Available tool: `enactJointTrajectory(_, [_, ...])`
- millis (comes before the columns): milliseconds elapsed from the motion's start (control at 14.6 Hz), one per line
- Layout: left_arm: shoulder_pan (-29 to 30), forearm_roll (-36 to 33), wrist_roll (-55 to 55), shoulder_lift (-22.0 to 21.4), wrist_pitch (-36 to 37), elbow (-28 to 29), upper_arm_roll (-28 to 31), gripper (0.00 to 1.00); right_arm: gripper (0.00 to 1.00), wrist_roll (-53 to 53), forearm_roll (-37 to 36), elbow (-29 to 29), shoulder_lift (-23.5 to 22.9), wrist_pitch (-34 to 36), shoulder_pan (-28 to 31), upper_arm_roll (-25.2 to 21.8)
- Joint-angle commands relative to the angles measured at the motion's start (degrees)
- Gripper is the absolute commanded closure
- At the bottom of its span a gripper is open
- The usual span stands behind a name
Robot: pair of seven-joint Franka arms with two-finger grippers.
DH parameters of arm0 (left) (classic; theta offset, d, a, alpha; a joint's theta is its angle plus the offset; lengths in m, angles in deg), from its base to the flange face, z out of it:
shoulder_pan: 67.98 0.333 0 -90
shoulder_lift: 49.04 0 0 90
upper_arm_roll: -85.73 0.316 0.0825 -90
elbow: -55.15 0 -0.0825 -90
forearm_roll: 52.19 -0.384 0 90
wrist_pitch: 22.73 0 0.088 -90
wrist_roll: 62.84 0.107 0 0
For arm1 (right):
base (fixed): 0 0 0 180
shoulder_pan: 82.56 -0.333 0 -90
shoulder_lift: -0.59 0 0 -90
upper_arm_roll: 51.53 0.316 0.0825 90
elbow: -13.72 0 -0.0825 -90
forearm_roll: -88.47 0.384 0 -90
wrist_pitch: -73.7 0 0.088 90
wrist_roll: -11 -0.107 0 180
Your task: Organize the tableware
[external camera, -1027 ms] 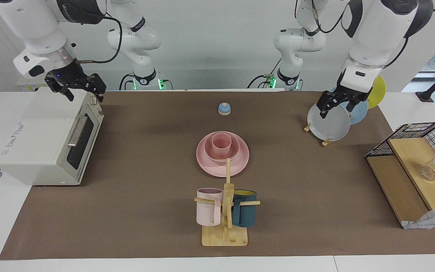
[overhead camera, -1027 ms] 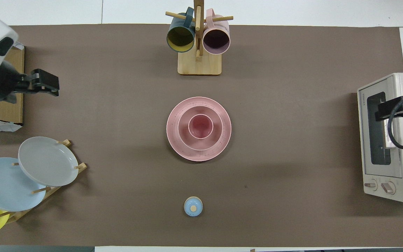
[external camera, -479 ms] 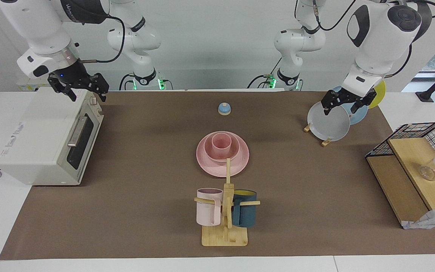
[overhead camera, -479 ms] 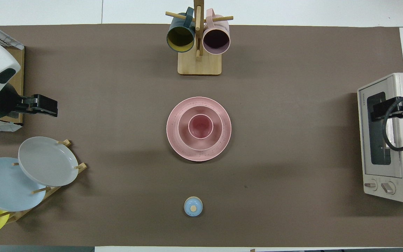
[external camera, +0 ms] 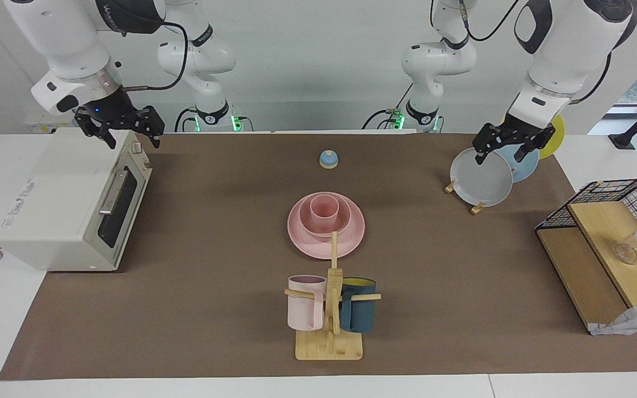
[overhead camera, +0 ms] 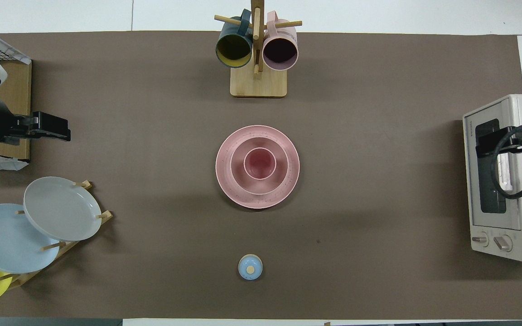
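Note:
The pink plate (external camera: 302,241) (overhead camera: 224,167) lies flat at the middle of the brown mat. The pink bowl (external camera: 346,220) (overhead camera: 238,171) sits on it, and the pink cup (external camera: 324,213) (overhead camera: 259,164) stands upright in the bowl. My left gripper (external camera: 509,146) (overhead camera: 64,129) hangs open and empty in the air over the plate rack, toward the left arm's end of the table. My right gripper (external camera: 125,135) (overhead camera: 483,145) hangs open and empty over the toaster oven. Both are well apart from the pink stack.
A wooden mug tree (external camera: 329,331) with a pale pink and a dark teal mug stands farther from the robots than the stack. A small blue knob-topped object (external camera: 328,159) lies nearer. There is also a plate rack holding grey (external camera: 481,179), blue and yellow plates, a toaster oven (external camera: 69,199) and a wire-and-wood shelf (external camera: 600,243).
The left gripper has shifted slightly sideways over the plate rack. The right gripper has shifted slightly above the toaster oven. The pink stack has not moved.

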Motion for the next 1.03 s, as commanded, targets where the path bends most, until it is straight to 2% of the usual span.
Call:
enactJointTrajectory(0, [1.54,0.54,-0.29,0.66,2.07,-1.03,-1.84,0.00,0.00,1.54,-0.15,0.01,0.46,-0.03,0.25,0.29])
enactJointTrajectory(479, [1.10,0.63,-0.29,-4.52,2.69,5.38,-1.57,0.00,0.00,1.54,-0.15,-0.17,0.55,-0.03,0.17,0.29])
enactJointTrajectory(959, [1.54,0.98,-0.12,-4.26,1.98,4.95,-1.66,0.00,0.00,1.54,-0.15,-0.17,0.55,-0.03,0.08,0.29])
